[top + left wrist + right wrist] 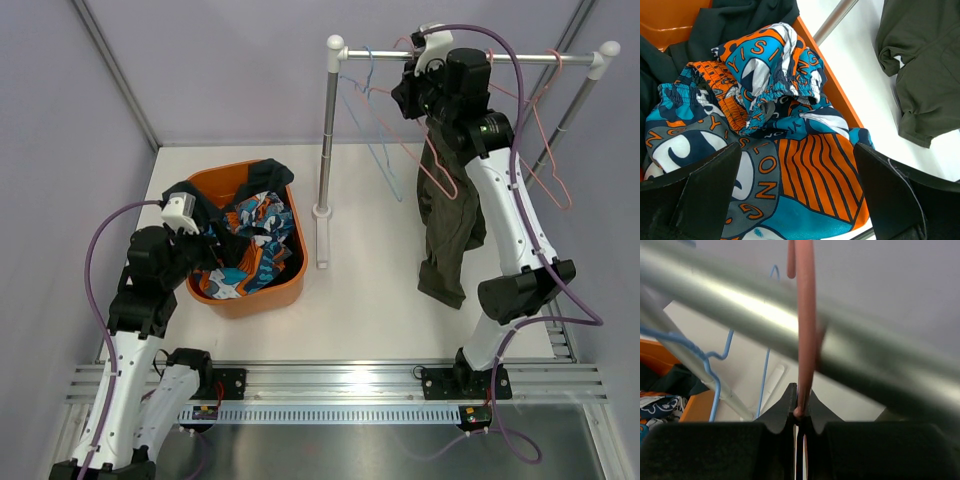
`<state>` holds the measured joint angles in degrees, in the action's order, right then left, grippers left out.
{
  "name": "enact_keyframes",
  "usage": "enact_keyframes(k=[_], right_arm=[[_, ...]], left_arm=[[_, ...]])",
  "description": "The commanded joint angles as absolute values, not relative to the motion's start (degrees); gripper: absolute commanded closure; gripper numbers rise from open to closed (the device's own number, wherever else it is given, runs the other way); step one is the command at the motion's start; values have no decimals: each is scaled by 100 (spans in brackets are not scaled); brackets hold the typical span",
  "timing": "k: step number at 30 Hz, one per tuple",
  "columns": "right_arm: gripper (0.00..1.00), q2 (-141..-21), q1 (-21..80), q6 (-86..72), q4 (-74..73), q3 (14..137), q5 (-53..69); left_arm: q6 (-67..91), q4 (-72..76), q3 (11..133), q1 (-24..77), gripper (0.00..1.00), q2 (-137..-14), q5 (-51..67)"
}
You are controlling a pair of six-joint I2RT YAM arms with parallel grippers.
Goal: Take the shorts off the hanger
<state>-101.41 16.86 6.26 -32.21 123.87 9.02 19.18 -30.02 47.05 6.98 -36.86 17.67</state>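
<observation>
The olive green shorts (445,215) hang from a pink hanger (440,178) on the rack's rail (530,58); their lower end rests on the table. My right gripper (418,92) is up at the rail, shut on the pink hanger's hook (805,340); the right wrist view shows the gripper (801,397) pinching the wire. The patterned blue-white-orange shorts (250,245) lie in the orange basket (255,298) with dark shorts (268,176). My left gripper (796,150) is open and empty just above the patterned shorts (790,165). The olive shorts (922,70) also show in that view.
An empty blue hanger (375,130) and a second pink hanger (550,170) hang on the rail. The rack's upright post (326,150) stands between the basket and the olive shorts. Grey walls enclose the white table (370,290).
</observation>
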Motion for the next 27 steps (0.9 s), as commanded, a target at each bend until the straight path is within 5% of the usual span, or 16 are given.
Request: enact_keyframes(k=[1, 13, 22, 27], right_arm=[[100, -9879, 1705, 361, -2927, 11972, 1143], [97, -9677, 2012, 369, -2883, 11479, 545], [60, -9282, 2101, 369, -3085, 11496, 27], [54, -8957, 2101, 290, -3278, 11619, -167]], left_arm=[[1810, -2856, 4702, 738, 1, -3709, 1766], [1810, -2839, 4685, 747, 1, -3762, 1784], [1784, -2935, 4702, 747, 1, -3753, 1723], [1775, -2997, 4702, 747, 1, -3718, 1679]])
